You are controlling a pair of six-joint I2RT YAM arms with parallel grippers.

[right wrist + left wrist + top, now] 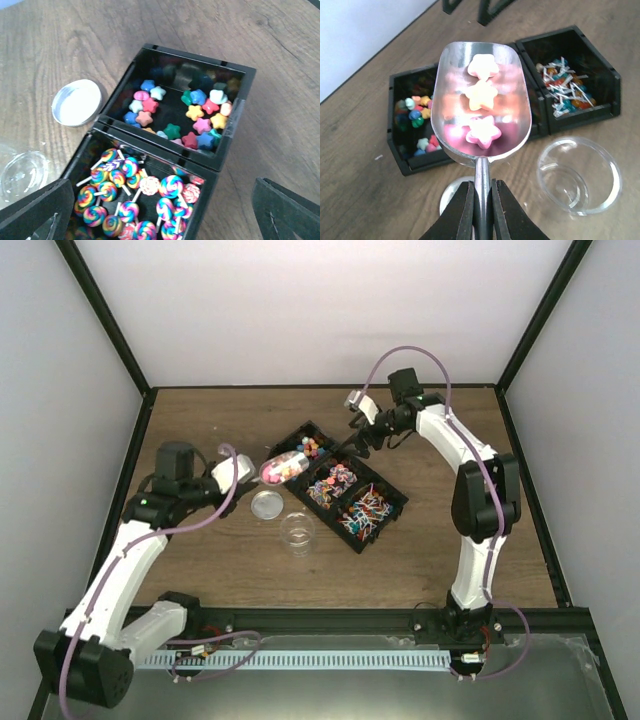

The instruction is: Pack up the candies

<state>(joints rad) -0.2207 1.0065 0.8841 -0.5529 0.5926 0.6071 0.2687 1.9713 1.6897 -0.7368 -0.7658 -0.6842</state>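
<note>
My left gripper (482, 202) is shut on the handle of a metal scoop (455, 75) that carries three star candies (482, 95), white, yellow and pink. The scoop (283, 468) hovers above the left end of the black bins, over the star-candy bin (412, 120). The clear jar (298, 533) stands open and upright on the table in front of the bins, to the right of the scoop (579, 175). My right gripper (165, 210) hangs open over the bins, above swirl lollipops (135, 195) and star candies (185, 110), holding nothing (362, 440).
The jar's round metal lid (267, 504) lies flat on the wood left of the jar, partly under the scoop handle (451, 192). The row of three black bins (395, 510) runs diagonally across the table's middle; the third bin (570, 85) holds stick candies.
</note>
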